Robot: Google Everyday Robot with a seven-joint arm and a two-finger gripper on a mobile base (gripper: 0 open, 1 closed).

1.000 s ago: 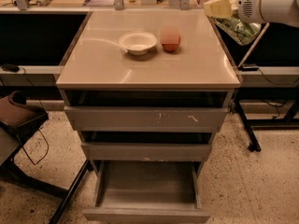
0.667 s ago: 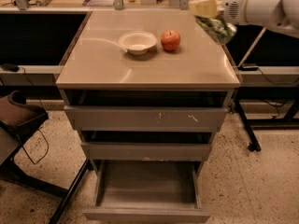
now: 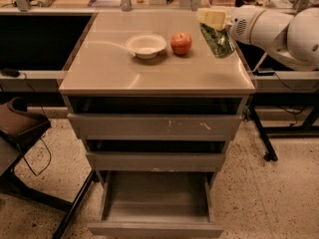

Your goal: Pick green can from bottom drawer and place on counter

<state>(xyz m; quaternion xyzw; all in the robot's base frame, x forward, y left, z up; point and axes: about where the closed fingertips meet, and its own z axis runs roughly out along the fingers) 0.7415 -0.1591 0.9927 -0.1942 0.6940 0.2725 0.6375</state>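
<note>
Green can [image 3: 218, 41]: small, dark green mottled body w/ a paler end at the top, tilted so its lower end leans right, held in the air over the right rear part of the counter [image 3: 124, 68], just right of the red apple [image 3: 181, 43] & not touching the top. Gripper [image 3: 212, 19], cream-coloured, reaches in from the right on the white arm [image 3: 279, 29] & pinches the can's upper end. Bottom drawer [image 3: 157, 229] is pulled out toward the camera, its grey tray floor showing; white bowl [image 3: 146, 45] sits left of the apple.

Counter [image 3: 124, 71] bears bowl [image 3: 146, 45] and red apple [image 3: 181, 43], end effector [image 3: 213, 22] above its right side.
</note>
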